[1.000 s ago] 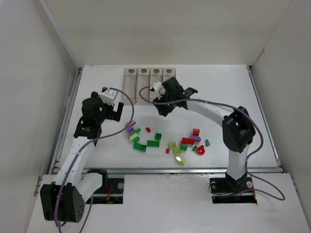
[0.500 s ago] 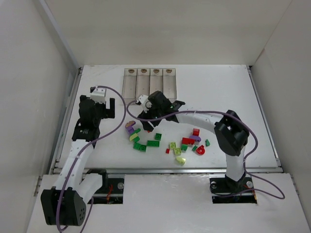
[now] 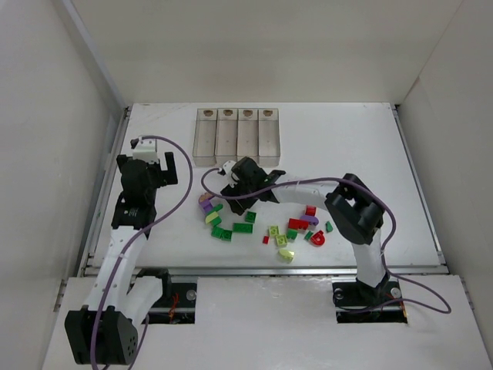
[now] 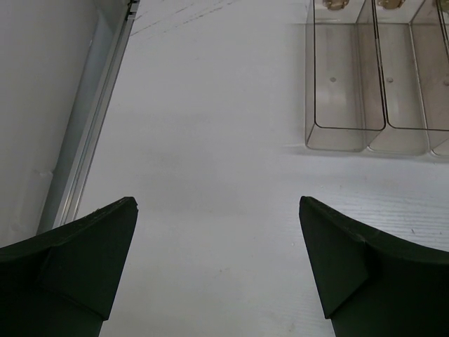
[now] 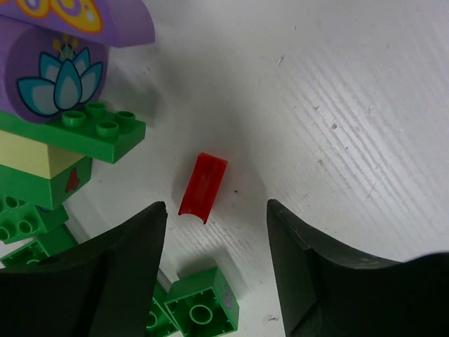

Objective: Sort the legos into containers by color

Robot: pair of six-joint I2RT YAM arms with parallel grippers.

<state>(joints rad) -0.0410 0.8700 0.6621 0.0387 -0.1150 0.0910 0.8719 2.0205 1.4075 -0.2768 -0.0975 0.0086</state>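
1. Step in hand, as I judge it: picking a red brick (image 5: 202, 188) for the containers (image 3: 236, 146). No brick shows inside them, so the sort looks barely begun.
2. The legos (image 3: 243, 227) lie scattered on the table (image 3: 347, 139), on the arms' side of the containers and well apart from them.
3. The right gripper (image 5: 214, 209) hangs low over the edge of the scatter nearest the containers. Its jaws stand parted, one on each side of the red brick, and grip nothing.
4. The brick lies flat and slightly askew between the jaws. A purple piece (image 5: 70, 63) and a green brick (image 5: 200, 309) sit near, but apart from it.
5. The left gripper (image 4: 217, 203) is spread wide and holds nothing, over bare table just off the containers' left end.
6. The next move calls for lowering, closing squarely on the red brick without nudging the green one, then carrying it to one container.
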